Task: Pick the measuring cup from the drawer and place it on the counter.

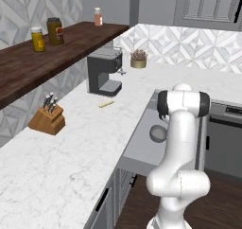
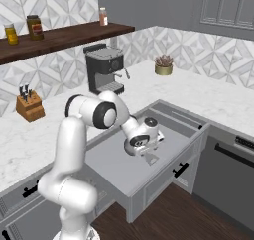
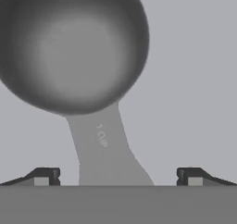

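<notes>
Pincer wide astride handle of measuring cup, marked "1 CUP", in drawer

White marble counter carrying a knife block at nine o'clock, coffee machine at twelve, small potted plant at one, open drawer holding the measuring cup, wooden shelf bearing three jars.

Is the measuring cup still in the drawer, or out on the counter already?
In the drawer. The measuring cup lies on the grey floor of the drawer, its handle between the spread fingertips of the open hand.
</notes>
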